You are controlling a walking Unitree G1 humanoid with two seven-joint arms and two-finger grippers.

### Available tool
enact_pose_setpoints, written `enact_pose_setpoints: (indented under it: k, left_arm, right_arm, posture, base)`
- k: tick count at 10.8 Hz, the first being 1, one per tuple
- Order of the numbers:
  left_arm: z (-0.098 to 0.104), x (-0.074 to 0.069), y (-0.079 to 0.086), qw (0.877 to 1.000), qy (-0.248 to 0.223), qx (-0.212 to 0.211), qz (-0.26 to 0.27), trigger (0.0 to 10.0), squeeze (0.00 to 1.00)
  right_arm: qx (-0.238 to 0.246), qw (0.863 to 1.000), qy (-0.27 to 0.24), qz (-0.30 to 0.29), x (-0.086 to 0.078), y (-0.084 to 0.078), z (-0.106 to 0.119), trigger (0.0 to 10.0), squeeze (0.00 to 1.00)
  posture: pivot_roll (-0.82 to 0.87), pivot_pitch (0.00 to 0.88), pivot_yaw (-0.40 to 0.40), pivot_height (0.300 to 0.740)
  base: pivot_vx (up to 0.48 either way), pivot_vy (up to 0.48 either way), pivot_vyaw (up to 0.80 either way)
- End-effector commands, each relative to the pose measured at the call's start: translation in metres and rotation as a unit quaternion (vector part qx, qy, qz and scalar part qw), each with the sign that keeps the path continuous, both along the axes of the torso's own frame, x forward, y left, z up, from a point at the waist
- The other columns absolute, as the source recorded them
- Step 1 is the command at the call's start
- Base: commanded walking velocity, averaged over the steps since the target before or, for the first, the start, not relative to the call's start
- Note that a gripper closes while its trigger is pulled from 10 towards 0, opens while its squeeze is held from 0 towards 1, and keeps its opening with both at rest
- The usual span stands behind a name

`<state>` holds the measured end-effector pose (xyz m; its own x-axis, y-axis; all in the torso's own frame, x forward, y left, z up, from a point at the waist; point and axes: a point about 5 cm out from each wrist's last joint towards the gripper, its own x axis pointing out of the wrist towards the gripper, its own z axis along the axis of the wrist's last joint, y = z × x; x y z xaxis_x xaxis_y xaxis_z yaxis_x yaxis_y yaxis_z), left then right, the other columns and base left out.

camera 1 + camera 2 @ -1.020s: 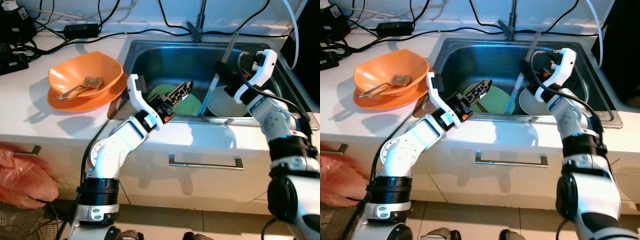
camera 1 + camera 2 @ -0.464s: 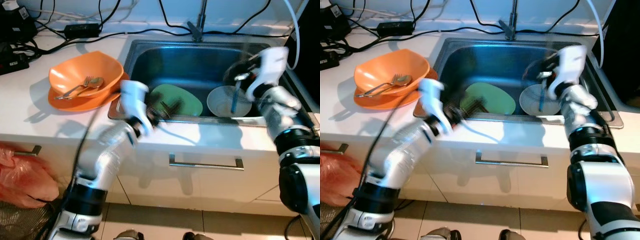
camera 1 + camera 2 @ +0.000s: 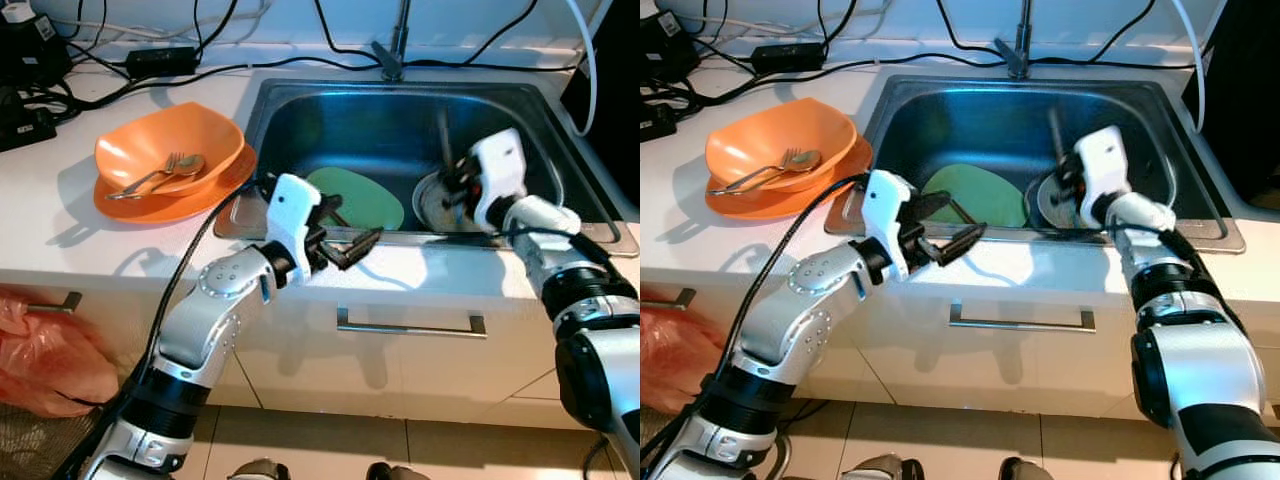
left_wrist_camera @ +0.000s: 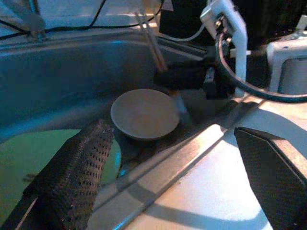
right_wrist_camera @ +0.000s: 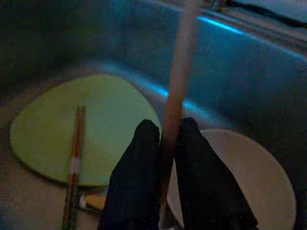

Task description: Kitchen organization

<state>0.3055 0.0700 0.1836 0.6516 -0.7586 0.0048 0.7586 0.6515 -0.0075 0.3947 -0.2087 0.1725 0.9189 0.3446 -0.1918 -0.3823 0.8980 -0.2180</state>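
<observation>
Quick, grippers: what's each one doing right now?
Left gripper: open, empty, over the sink's front edge.
Right gripper: shut on a chopstick, above the white dish.

Left gripper (image 3: 352, 243) spread wide; right gripper (image 5: 165, 139) pinched tight, arm extended.

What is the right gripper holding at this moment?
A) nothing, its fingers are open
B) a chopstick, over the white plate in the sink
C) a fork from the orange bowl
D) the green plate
B: the right gripper has its fingers closed on a thin chopstick, above the white plate lying beside the green plate in the sink.
</observation>
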Motion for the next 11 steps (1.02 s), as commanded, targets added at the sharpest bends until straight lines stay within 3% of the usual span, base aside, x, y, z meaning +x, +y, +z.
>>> enact_pose_setpoints:
  k: [1,6,7,8,11]
  left_arm:
    - [0.002,-0.004,-0.002,1.0,-0.011,0.007,-0.012,10.0,1.0]
    - [0.004,0.001,-0.002,1.0,-0.024,0.008,0.001,10.0,1.0]
    - [0.006,0.01,0.005,0.997,-0.043,0.031,0.051,10.0,1.0]
    - [0.011,0.02,0.018,0.992,-0.056,0.026,0.11,10.0,1.0]
    - [0.023,0.028,0.036,0.973,-0.122,0.02,0.196,10.0,1.0]
  right_arm:
    - [-0.012,1.0,-0.004,0.015,0.001,0.003,0.004,10.0,1.0]
    - [-0.007,1.0,-0.013,0.024,0.003,0.003,0.01,10.0,1.0]
    - [0.029,0.999,-0.031,0.005,0.006,0.002,0.021,10.0,1.0]
    - [0.078,0.995,-0.057,-0.01,0.009,0.001,0.034,10.0,1.0]
    - [0.2,0.973,-0.099,-0.055,0.011,-0.008,0.052,10.0,1.0]
  posture:
    - [0.07,0.104,0.033,0.74]
    - [0.06,0.095,0.031,0.74]
    - [0.07,0.095,0.029,0.74]
    - [0.06,0.097,0.027,0.74]
    - [0.06,0.1,0.027,0.74]
  base:
    - [0.0,0.0,0.0]
    - [0.0,0.0,0.0]
    - [0.0,0.0,0.0]
    - [0.0,0.0,0.0]
    - [0.0,0.0,0.0]
